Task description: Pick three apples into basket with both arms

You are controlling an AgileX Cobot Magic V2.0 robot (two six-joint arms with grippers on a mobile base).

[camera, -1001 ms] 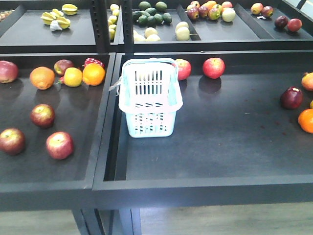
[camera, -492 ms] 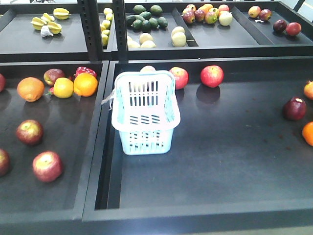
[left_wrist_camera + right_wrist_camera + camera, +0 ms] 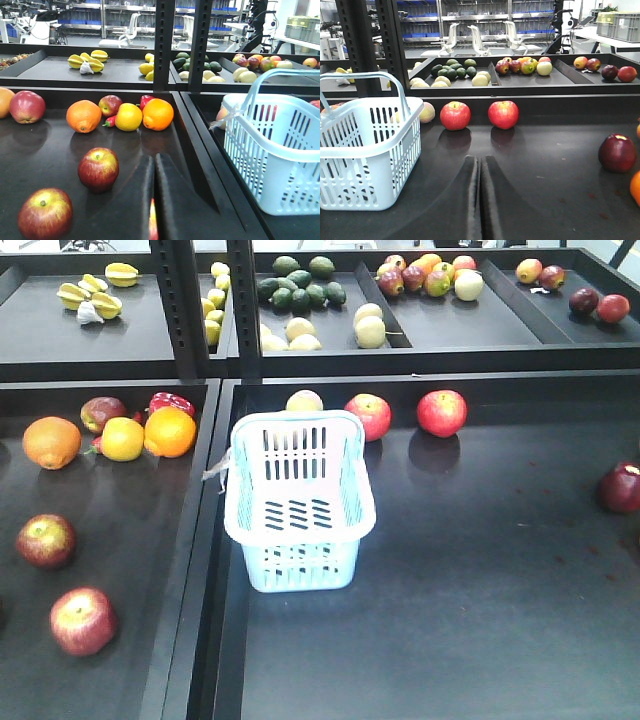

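Two streaked red apples lie in the left tray, one (image 3: 45,540) (image 3: 98,169) farther back and one (image 3: 82,620) (image 3: 45,214) nearer. A third apple (image 3: 27,106) sits at the far left. The pale blue basket (image 3: 300,565) (image 3: 270,170) (image 3: 365,170) stands upright and empty at the left end of the right tray. My left gripper (image 3: 154,157) is shut, low over the left tray, right of the two apples. My right gripper (image 3: 481,159) is shut too, over the right tray beside the basket. Neither arm shows in the front view.
Two oranges (image 3: 170,432), a yellow fruit (image 3: 121,438) and a small apple (image 3: 103,412) crowd the left tray's back. Bright red apples (image 3: 368,415) (image 3: 441,412) sit behind the basket, a dark one (image 3: 622,487) far right. A raised divider (image 3: 205,570) separates the trays. An upper shelf (image 3: 470,330) holds more fruit.
The front view has come closer to the shelf: basket and fruit now look larger and lower in frame. Nothing on the trays has shifted.
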